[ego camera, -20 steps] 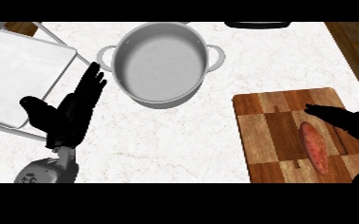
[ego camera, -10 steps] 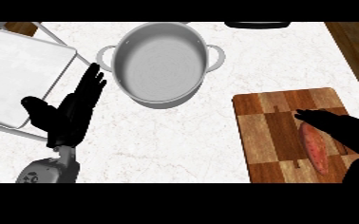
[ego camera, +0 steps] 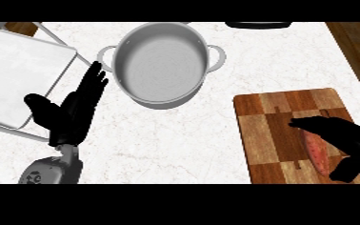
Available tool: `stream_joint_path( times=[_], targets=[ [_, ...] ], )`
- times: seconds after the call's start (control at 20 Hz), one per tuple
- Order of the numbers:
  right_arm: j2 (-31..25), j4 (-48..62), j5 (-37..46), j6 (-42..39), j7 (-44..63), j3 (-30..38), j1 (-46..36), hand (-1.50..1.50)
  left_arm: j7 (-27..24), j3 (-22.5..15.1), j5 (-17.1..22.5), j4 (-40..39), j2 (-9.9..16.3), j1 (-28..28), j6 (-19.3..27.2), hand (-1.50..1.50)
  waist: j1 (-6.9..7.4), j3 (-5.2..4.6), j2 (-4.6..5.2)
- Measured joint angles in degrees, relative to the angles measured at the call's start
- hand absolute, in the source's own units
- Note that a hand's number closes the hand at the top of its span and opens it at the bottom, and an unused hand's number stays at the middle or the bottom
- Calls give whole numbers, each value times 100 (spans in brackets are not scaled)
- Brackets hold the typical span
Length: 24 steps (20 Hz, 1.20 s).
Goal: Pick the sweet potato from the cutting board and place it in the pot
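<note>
My right hand (ego camera: 336, 138) lies over the sweet potato (ego camera: 317, 151) on the cutting board (ego camera: 271, 133), fingers stretched across its top end and thumb down near its lower end, so only a reddish strip of it shows. My left hand (ego camera: 70, 112) rests open, fingers up, at the view's left beside the pot (ego camera: 160, 64). The pot stands on the white counter (ego camera: 190, 138), well apart from the board.
</note>
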<state>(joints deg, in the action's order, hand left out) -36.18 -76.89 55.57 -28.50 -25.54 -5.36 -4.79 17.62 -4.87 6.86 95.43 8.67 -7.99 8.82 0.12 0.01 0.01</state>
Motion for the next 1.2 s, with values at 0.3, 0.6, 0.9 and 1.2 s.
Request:
stream_joint_path(
  times=[0.3, 0.6, 0.9, 1.2],
  targets=[
    [137, -154, -112, 97, -526, 94, 81, 150, 27, 76, -48, 75, -19, 84, -82, 0, -11, -1, -4],
    [557, -320, -89, 81, -113, 287, 35, 150, 136, 149, -115, 104, -62, 14, -94, 0, -38, -7, -10],
    [2155, -566, 197, 479, 2465, 603, 101, 150, 148, 197, -121, 91, -32, 53, -80, 0, -158, -65, -73],
    [3255, -1156, 881, 1322, 4968, 221, -83, 150, 153, 150, -117, 125, -45, 90, -114, 0, -68, -44, -88]
  ],
)
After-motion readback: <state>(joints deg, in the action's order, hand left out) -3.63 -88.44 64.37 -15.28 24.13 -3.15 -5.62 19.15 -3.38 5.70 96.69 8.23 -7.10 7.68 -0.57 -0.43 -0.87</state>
